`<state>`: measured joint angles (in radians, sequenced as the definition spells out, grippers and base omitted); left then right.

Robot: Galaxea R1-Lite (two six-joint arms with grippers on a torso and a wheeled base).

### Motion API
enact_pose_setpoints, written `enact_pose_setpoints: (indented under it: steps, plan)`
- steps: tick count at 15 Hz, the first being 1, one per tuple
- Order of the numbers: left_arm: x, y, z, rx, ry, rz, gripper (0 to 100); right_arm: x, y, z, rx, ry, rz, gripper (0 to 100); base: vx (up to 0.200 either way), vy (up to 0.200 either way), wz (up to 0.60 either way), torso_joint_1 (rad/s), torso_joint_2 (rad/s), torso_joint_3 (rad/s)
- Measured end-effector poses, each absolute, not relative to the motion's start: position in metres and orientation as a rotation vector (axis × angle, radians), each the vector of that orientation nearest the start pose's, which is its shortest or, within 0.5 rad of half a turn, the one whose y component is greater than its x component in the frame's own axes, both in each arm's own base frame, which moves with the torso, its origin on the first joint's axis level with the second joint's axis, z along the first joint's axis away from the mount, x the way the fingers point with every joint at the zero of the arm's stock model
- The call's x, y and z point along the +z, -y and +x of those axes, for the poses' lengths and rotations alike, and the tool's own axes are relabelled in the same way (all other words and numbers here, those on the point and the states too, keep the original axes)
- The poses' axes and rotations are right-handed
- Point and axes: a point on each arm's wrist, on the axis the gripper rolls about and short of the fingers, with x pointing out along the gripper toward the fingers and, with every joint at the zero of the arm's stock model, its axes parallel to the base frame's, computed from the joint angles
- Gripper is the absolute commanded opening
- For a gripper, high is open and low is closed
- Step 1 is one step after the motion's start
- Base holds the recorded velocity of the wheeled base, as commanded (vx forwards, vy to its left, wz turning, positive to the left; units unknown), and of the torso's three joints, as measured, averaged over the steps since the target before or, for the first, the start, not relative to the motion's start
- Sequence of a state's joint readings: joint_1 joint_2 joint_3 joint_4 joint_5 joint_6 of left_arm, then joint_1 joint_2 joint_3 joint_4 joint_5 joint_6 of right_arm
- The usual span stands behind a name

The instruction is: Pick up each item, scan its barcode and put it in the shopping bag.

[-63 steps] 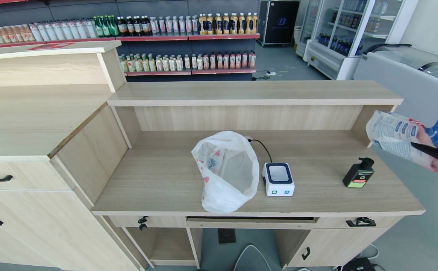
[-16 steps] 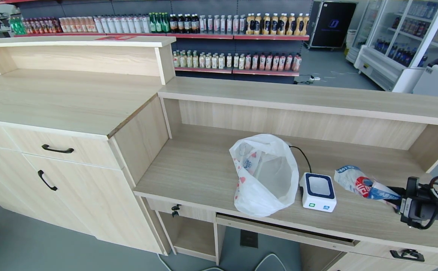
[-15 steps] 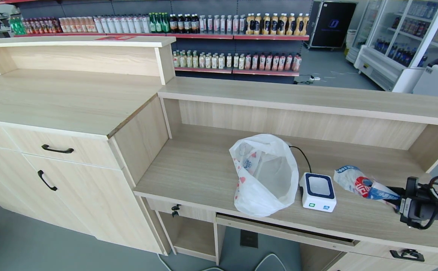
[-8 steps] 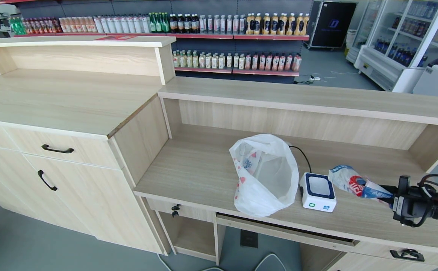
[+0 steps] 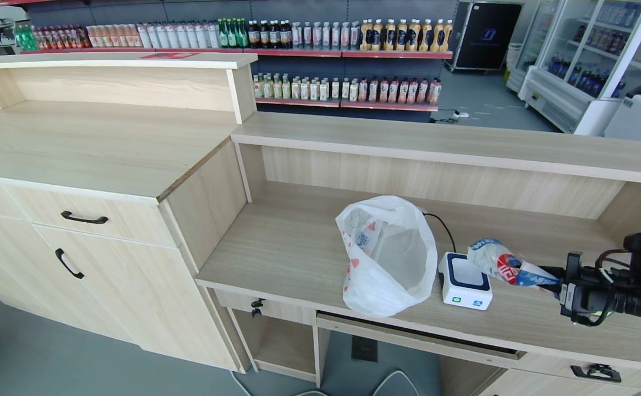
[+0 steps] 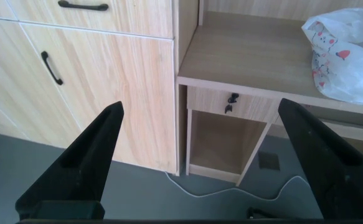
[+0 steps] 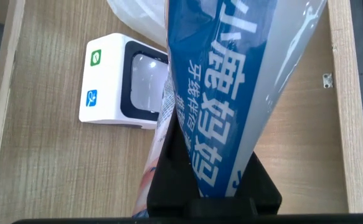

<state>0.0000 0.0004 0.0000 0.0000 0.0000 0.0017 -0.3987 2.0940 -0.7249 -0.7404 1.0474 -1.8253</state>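
A white plastic shopping bag (image 5: 386, 256) stands open on the wooden desk (image 5: 292, 253), and it also appears in the left wrist view (image 6: 349, 53). Just right of it lies the white barcode scanner (image 5: 465, 280) (image 7: 122, 90), window facing up. My right gripper (image 5: 552, 273) (image 7: 212, 180) is shut on a blue, white and red packet of dental floss. The packet sticks out to the left, its far end just above the scanner's right edge. My left gripper (image 6: 200, 162) hangs open and empty, well above desk height, out of the head camera's view.
A raised ledge (image 5: 441, 146) runs along the back of the desk, and a taller counter (image 5: 94, 143) with drawers stands to the left. The scanner's black cable (image 5: 445, 231) runs behind the bag. Drink shelves (image 5: 298, 55) and fridges fill the room beyond.
The head camera shifted since the earliest frame. Over the last second my right gripper carried the packet leftward, bringing its end over the scanner's right edge. Bag and scanner stayed put.
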Motion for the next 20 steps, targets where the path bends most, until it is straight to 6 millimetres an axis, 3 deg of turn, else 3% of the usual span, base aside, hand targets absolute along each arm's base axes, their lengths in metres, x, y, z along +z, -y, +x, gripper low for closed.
enact_pose_setpoints:
  steps: [20]
  plan:
    - [0.075,0.000,-0.023,0.000,0.000,0.002,100,0.043,0.112,0.336,0.829,0.206,-1.240,0,0.000,0.000,0.00,0.000,0.00,0.000]
